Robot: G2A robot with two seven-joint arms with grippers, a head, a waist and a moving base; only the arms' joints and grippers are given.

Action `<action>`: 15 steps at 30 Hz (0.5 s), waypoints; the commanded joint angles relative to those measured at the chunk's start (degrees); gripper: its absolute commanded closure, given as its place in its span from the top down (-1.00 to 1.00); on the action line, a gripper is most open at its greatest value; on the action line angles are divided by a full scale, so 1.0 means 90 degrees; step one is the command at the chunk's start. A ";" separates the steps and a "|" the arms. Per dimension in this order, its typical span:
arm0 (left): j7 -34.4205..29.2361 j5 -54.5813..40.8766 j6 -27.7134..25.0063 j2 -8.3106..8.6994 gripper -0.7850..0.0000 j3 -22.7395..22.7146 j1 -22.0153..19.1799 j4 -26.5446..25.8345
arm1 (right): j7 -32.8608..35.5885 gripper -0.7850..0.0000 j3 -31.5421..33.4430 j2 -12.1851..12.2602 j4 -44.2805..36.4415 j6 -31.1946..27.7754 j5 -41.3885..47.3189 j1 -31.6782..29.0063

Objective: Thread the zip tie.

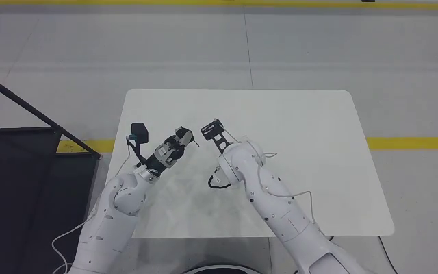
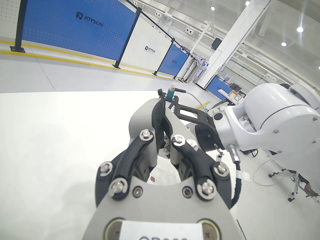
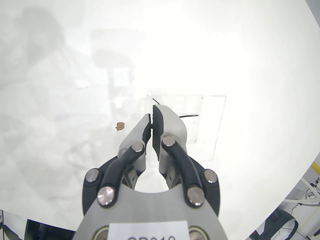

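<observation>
- One white table (image 1: 308,137) is seen under both arms, which are brought close together over its middle, a little to the left.
- The left arm (image 1: 120,205) is angled in from the near-left edge and the right arm (image 1: 274,198) from the near-right.
- A clear rectangular piece (image 3: 211,128) lies flat on the table, just beyond the right gripper. Whether it is a shallow tray or a plain plate cannot be told, and nothing is seen resting in it.
- The left gripper (image 2: 162,112) is held above the table with its dark pads pressed together. Whether anything is pinched between them cannot be told.
- The right gripper (image 3: 151,116) is pointed down at the table, clenched on the zip tie (image 3: 187,116).
- The zip tie is a thin black strip. A short end is seen past the fingertips, and a longer strand runs sideways over the clear piece.
- A small brown crumb (image 3: 120,125) lies on the table beside the right gripper, apart from it.
</observation>
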 commanded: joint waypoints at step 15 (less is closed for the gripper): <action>0.0000 0.0000 0.0000 0.0000 -1.00 0.0000 0.0000 0.0000 | 0.0125 -0.91 0.0258 0.0060 -0.0860 -0.0135 -0.0499 -0.0585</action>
